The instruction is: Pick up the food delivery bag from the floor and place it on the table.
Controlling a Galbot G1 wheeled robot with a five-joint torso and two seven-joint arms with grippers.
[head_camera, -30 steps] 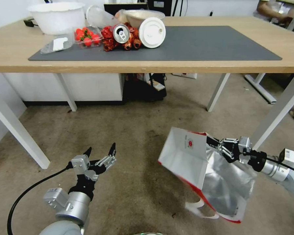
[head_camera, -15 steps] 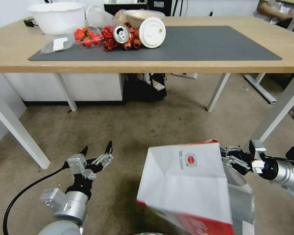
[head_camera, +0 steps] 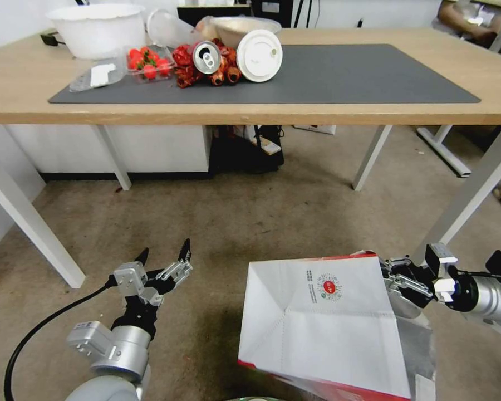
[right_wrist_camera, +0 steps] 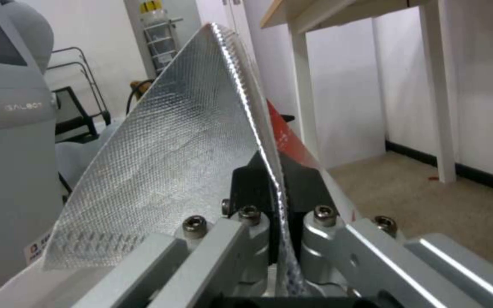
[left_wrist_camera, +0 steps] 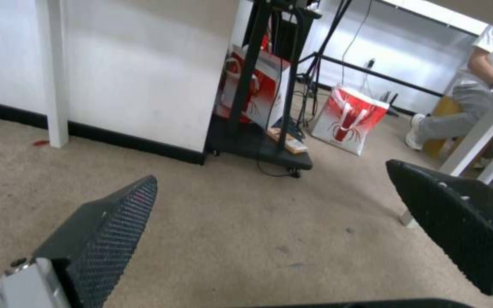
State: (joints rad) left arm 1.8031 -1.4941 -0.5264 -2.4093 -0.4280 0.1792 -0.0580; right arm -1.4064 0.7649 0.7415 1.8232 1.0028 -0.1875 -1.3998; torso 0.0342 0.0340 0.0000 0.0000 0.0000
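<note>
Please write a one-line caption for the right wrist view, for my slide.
Right gripper fingers shut on the foil-lined edge of the food delivery bag.

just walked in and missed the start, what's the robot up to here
The right gripper is shut on the edge of the food delivery bag, pinching its foil-lined wall and holding it in front of the robot, low over the floor. The left gripper is open and empty, off to the bag's left. The bag is not yet on the table, where a dark grey mat lies.
</note>
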